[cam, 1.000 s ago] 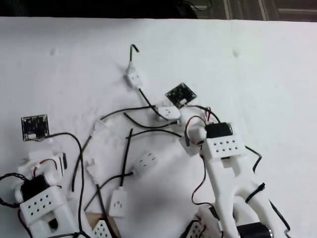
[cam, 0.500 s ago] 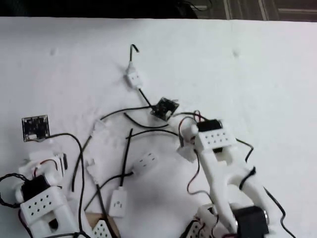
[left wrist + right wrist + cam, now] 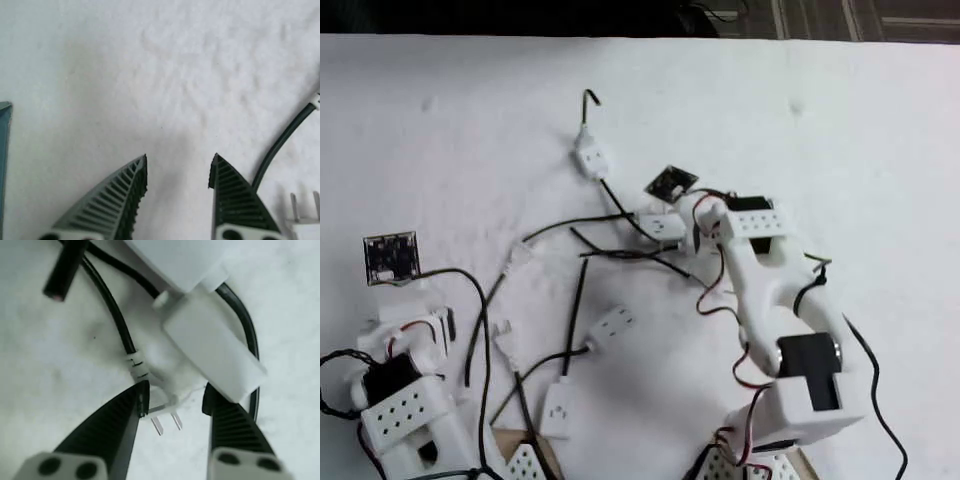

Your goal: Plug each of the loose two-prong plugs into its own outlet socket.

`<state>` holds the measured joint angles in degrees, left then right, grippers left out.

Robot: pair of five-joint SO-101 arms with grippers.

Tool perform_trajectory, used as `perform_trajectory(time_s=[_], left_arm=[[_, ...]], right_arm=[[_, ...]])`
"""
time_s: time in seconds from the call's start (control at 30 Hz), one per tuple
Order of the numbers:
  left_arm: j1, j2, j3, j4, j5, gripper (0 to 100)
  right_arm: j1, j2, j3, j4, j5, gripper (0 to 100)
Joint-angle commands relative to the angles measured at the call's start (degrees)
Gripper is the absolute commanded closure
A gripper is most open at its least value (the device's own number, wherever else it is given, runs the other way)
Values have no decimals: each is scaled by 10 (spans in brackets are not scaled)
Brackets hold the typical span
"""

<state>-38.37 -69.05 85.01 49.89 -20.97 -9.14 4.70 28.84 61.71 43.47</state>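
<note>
Right gripper. The plug lying between its fingers is judged light, hard-shelled and smooth, so a loose pinch may let it twist. Its black cord looks springy enough to tug it sideways. The best hold is judged to be across the flat sides of the body, behind the prongs and clear of the ribbed collar where the cord enters.

The fingers stand apart, wider than the plug, one on each side. One tip is at the collar, touching or very nearly; the other is just clear. Nothing is gripped. The prongs point back toward the gripper's base.

Just beyond the second tip lies a white block, probably an outlet socket. It is against the plug or overlapping it; which cannot be told.

Left gripper. Its fingers are open, with bare table between them. A second plug lies just outside one finger, prongs pointing the way the tips point. Another lead runs on past that tip
</note>
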Motion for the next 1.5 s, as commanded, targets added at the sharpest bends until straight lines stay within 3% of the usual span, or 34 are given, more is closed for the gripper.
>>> perform_trajectory(time_s=[0.0,0.2,0.37,0.5,0.8,1.4,1.47], left_arm=[[-3,-7,-3,-11,-3,789],[-3,-7,-3,-11,-3,789],[-3,-7,-3,-11,-3,789],[-3,-7,-3,-11,-3,789],[-3,-7,-3,-11,-3,789],[-3,-7,-3,-11,-3,789],[-3,-7,-3,-11,-3,789]], right_arm=[[0,7,-33,51,1,830],[-2,13,-56,97,2,922],[-17,13,-57,101,2,916],[-43,13,-57,101,2,985],[-88,13,-71,164,-45,868],[-105,85,-87,109,-51,870],[-105,80,-91,109,-51,904]])
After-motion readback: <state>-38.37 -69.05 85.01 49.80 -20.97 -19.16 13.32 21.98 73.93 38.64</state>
